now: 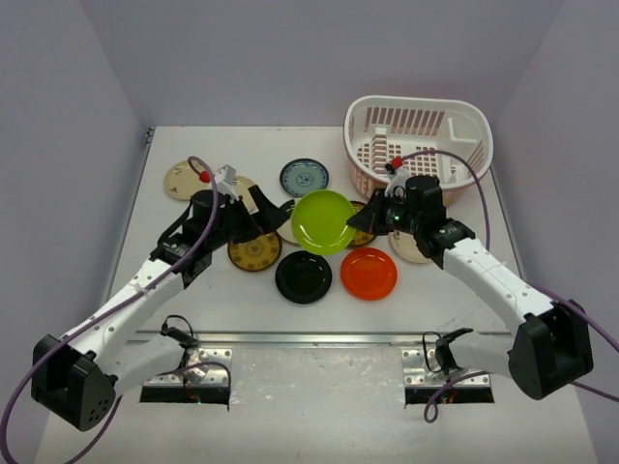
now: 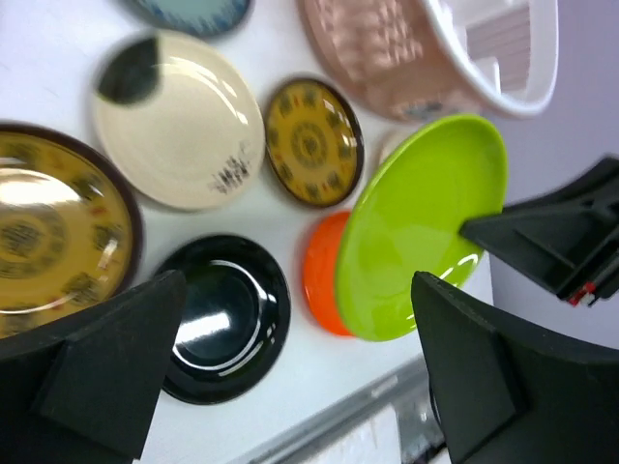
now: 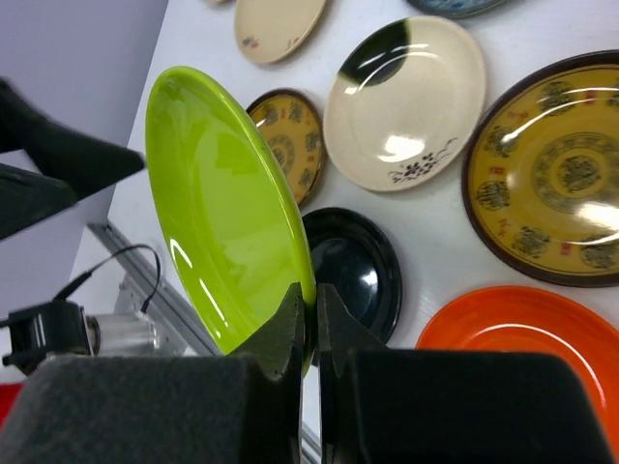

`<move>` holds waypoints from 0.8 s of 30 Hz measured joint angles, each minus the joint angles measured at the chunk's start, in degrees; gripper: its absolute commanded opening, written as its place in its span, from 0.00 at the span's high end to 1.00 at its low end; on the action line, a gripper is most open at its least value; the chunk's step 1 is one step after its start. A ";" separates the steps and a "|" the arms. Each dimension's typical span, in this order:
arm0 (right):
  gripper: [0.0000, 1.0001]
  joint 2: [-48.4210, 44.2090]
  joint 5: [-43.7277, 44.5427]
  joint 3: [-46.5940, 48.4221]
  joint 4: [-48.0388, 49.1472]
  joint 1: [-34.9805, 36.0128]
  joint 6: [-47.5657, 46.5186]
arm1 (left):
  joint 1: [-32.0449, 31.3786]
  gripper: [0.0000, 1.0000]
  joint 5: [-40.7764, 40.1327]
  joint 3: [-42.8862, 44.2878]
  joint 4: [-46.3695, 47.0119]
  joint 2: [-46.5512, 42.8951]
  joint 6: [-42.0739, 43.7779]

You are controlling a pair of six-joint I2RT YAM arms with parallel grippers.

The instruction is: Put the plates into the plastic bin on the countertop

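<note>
Mid-transfer: your right fingers (image 3: 280, 338) clamp the lime green plate (image 3: 222, 213) by its rim; left fingers (image 2: 106, 358) stand apart beside it. Next, swing it over the bin (image 1: 416, 121) beyond them.

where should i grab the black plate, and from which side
Pinch the black plate by its near rim, coming from above, one finger inside and one outside. It lies flat on the countertop, so only the upturned rim gives a hold, and the near edge seems free of the orange plate beside it.

No readable text; cream plate (image 2: 179, 121) bears only illegible dark marks.
</note>
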 measured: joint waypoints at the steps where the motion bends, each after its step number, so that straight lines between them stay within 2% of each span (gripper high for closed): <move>1: 1.00 -0.83 0.88 0.17 -0.78 -0.85 0.50 | 0.00 0.00 -3.24 2.35 -3.83 -1.01 0.64; 4: 1.00 -2.39 1.81 2.65 -3.93 -7.08 3.15 | 0.00 0.00 -14.95 9.84 -14.91 -6.00 2.57; 6: 1.00 -2.07 2.51 6.06 -5.52 -14.22 6.12 | 0.00 0.00 -21.84 13.54 -19.86 -10.72 4.50; 9: 1.00 0.81 8.22 13.28 -7.31 -23.70 10.56 | 0.00 0.00 -28.47 14.09 -23.48 -18.09 8.10; 11: 1.00 4.40 15.09 18.72 -8.08 -27.29 14.02 | 0.00 0.00 -30.87 12.20 -24.01 -22.48 9.93; 17: 1.00 19.00 31.54 31.88 -11.10 -28.08 23.22 | 0.00 0.00 -32.11 4.96 -27.33 -23.52 12.74; 20: 1.00 27.78 36.73 37.37 -11.83 -28.00 26.58 | 0.00 0.00 -31.87 4.13 -28.29 -22.56 13.46; 24: 1.00 37.05 41.58 39.52 -10.70 -27.74 26.79 | 0.00 0.00 -31.04 4.05 -28.08 -22.06 14.26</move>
